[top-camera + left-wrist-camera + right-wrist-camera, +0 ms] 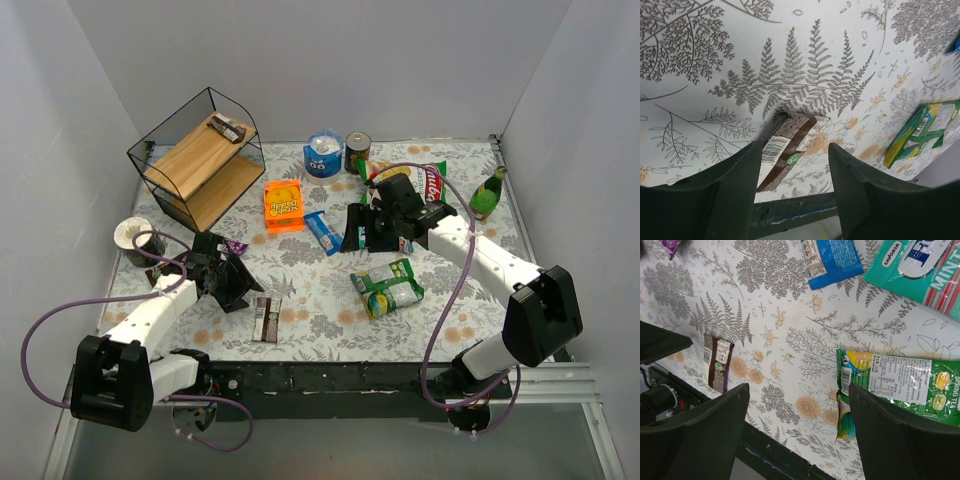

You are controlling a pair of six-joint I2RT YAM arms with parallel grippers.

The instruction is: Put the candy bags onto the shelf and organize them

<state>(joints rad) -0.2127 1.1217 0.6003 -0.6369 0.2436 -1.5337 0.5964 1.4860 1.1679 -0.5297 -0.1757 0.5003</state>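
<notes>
The wire-and-wood shelf (205, 165) stands at the back left with a brown candy bag (228, 128) on its top board. On the table lie an orange box (283, 204), a blue bag (322, 232), green bags (387, 288), a brown bag (266, 318) and a purple bag (236, 246). My left gripper (228, 285) is open and empty, above the brown bag (790, 147). My right gripper (372, 228) is open and empty, above the table between the blue bag (832, 260), a teal mint bag (920, 270) and the green bag (900, 380).
A large chip bag (428, 180), a blue round tub (323, 155), a dark can (357, 152) and a green bottle (487, 192) sit at the back right. A paper cup (133, 238) stands at the left. The table's black front edge (800, 210) is close to my left gripper.
</notes>
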